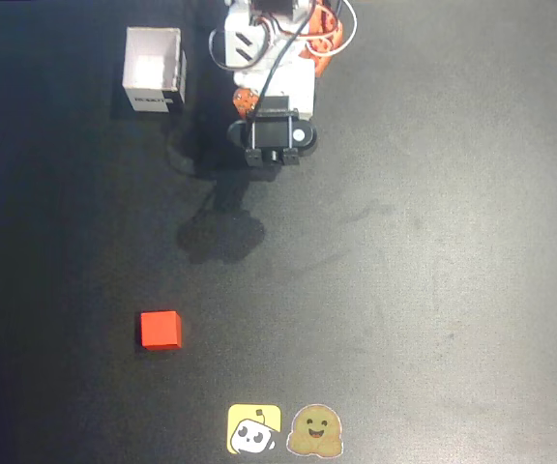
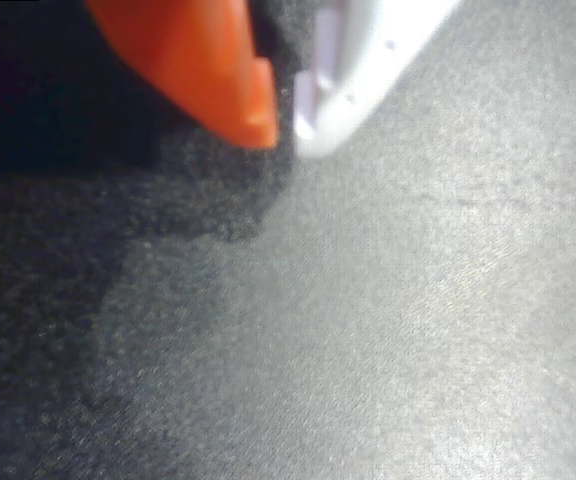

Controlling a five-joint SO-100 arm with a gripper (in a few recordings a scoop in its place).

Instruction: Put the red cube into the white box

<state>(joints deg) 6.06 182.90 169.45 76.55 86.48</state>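
The red cube (image 1: 161,330) lies on the black table at the lower left of the overhead view. The white box (image 1: 154,70) stands open-topped at the upper left, its dark label on the side facing down the picture. My arm is folded up at the top centre, to the right of the box and far from the cube. In the wrist view my gripper (image 2: 286,122) hangs over bare table, its orange finger (image 2: 218,70) and white finger (image 2: 353,70) nearly touching at the tips, with nothing between them.
Two stickers lie at the bottom edge of the overhead view: a yellow one (image 1: 254,429) and a brown blob-faced one (image 1: 315,431). The arm's shadow (image 1: 220,232) falls on the table between the arm and the cube.
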